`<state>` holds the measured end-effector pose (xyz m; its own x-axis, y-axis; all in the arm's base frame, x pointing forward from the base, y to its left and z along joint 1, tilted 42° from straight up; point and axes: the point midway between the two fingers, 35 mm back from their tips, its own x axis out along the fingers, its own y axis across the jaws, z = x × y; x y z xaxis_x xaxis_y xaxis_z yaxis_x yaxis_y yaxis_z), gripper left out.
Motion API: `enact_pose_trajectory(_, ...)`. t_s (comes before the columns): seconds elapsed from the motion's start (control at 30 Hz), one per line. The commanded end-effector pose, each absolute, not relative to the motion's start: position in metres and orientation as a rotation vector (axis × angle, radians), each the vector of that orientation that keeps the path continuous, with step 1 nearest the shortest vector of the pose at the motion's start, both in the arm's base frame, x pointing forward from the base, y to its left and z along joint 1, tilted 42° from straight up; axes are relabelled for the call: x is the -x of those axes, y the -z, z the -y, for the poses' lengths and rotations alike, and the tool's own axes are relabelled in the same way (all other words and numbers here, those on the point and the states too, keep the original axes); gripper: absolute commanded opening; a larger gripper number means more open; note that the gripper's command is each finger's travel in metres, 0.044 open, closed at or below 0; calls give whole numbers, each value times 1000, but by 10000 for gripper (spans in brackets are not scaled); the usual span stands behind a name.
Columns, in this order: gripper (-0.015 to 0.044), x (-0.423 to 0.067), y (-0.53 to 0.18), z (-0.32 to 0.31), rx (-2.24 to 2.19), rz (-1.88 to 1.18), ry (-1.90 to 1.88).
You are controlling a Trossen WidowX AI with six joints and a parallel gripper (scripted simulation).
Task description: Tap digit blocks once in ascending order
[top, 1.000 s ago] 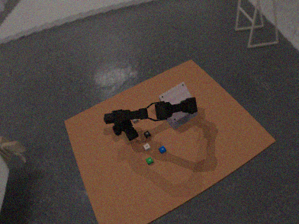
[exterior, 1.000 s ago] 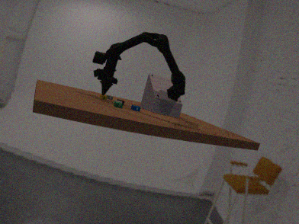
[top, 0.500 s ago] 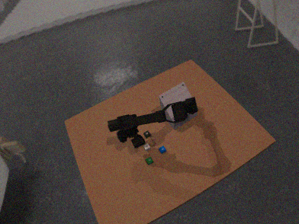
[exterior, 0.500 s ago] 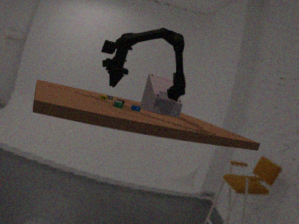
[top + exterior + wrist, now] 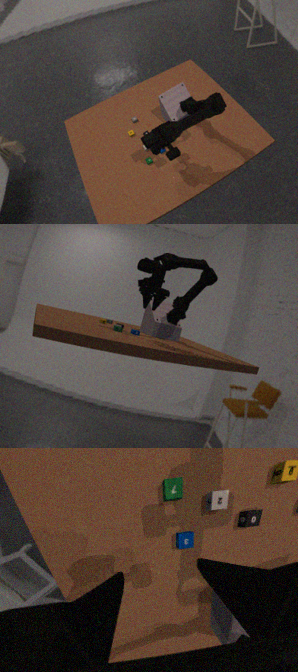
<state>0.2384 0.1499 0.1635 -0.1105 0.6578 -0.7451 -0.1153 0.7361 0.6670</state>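
Gripper (image 5: 160, 570) spread wide, nothing between the fingers, hanging high above the tabletop (image 5: 114, 183) and touching no block. In the wrist view the two dark fingertips frame bare orange surface at 6 o'clock.

Blocks, wrist view: blue block (image 5: 185, 540) nearest the gripper, just above the gap toward 1 o'clock. Green block (image 5: 173, 489) at 12 o'clock of blue. White block (image 5: 218, 499) at 1 o'clock of blue, black block (image 5: 249, 518) at 2 o'clock. Yellow block (image 5: 285, 471) far out at the 2 o'clock corner. All apart from each other, flat on the tabletop. Digits too blurred to read surely.

Top view: the arm (image 5: 198, 112) reaches from the grey base box (image 5: 171, 100) toward 8 o'clock and hides part of the cluster. A small grey block (image 5: 134, 120) sits at 1 o'clock of yellow.
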Motion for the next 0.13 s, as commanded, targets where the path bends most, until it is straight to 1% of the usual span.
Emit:
enact_pose_trajectory(0.0, 400, -229, -164, -150, -473, -1576, -677)
enact_pose_trajectory(0.1, 400, -229, -164, -150, -473, -1576, -677)
